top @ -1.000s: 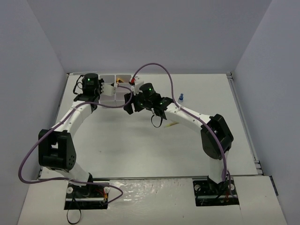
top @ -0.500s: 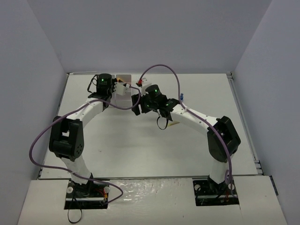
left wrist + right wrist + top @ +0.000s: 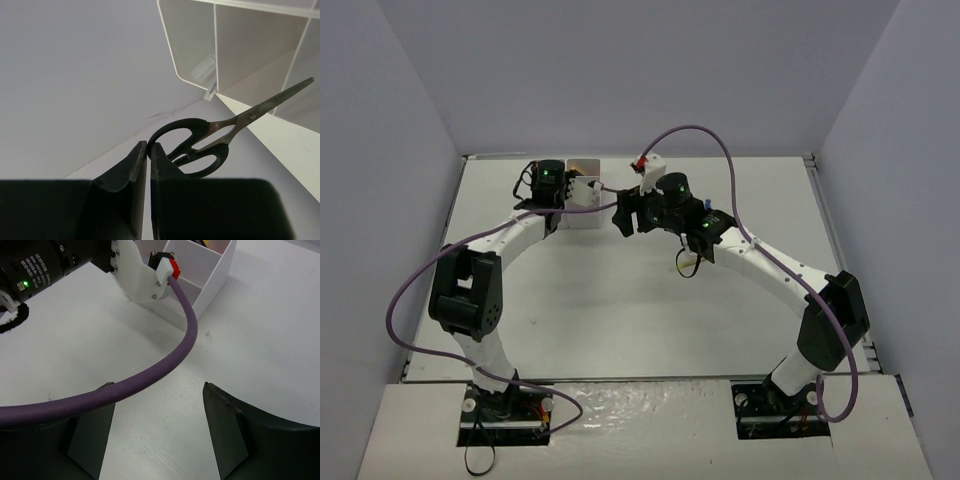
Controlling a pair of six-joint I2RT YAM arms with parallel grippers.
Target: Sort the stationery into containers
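Top view: left gripper (image 3: 575,190) sits over the white containers (image 3: 592,213), upper centre-left of frame. Right gripper (image 3: 623,212) is just to their right. A small blue-capped bottle (image 3: 705,204) stands further right, unsorted.

Left wrist: fingers pinched tight on the rim of one black handle loop of the scissors (image 3: 200,142). Blades point to the upper right, tip across the open compartments.

Right wrist: jaws spread wide, nothing between them. A purple cable (image 3: 185,340) arcs across mid-frame.

Step in hand, by my reading: delivering the scissors. The next move calls for lining the blades up with one compartment, lowering them in, then letting go.
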